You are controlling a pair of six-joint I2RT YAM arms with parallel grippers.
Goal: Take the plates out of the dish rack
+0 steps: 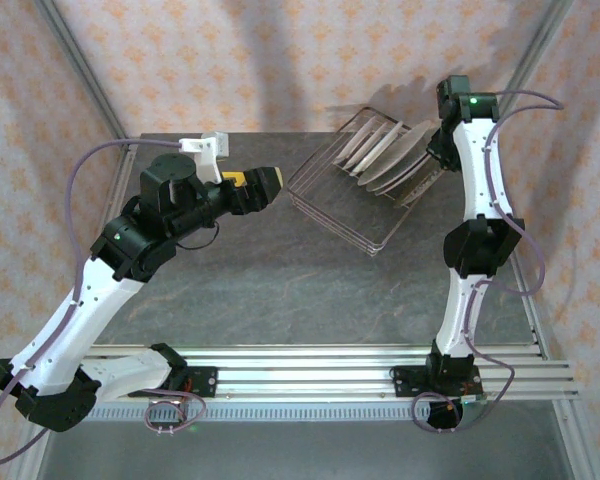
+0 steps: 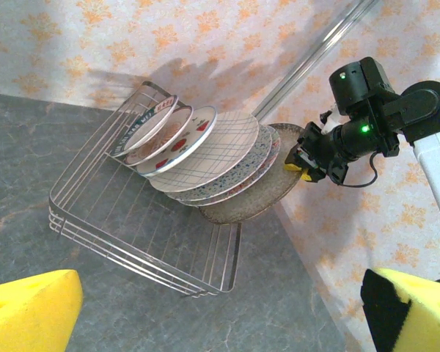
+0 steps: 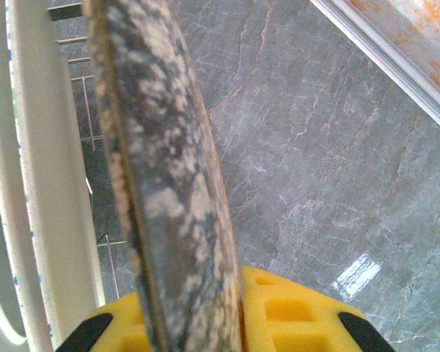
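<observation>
We saw the dish rack [image 1: 332,218] standing on the grey stone-patterned table [image 1: 280,290], toward its far right, turned at an angle to the table edges. The plates [image 2: 205,150] stood in it in a leaning row, crowded toward the rack's far right side. The row ran from a dark-rimmed plate [image 2: 148,121] at the far left end, past a white plate with red shapes [image 2: 189,136], a plaid plate [image 2: 224,150] and a floral plate [image 2: 262,163], to a speckled beige plate [image 2: 253,202] at the right end.

The right gripper [image 2: 297,160] reached in from the right side of the rack, its jaws drawn close together and clamped on the upper rim of the speckled beige plate. In the right wrist view, that plate's edge ran between the yellow finger pads [image 3: 293,315]. We could not tell whether its lower edge was resting in the rack.

The left gripper [image 1: 265,185] hung above the table just left of the rack, its jaws spread wide with nothing between them, pointing toward the plates.
</observation>
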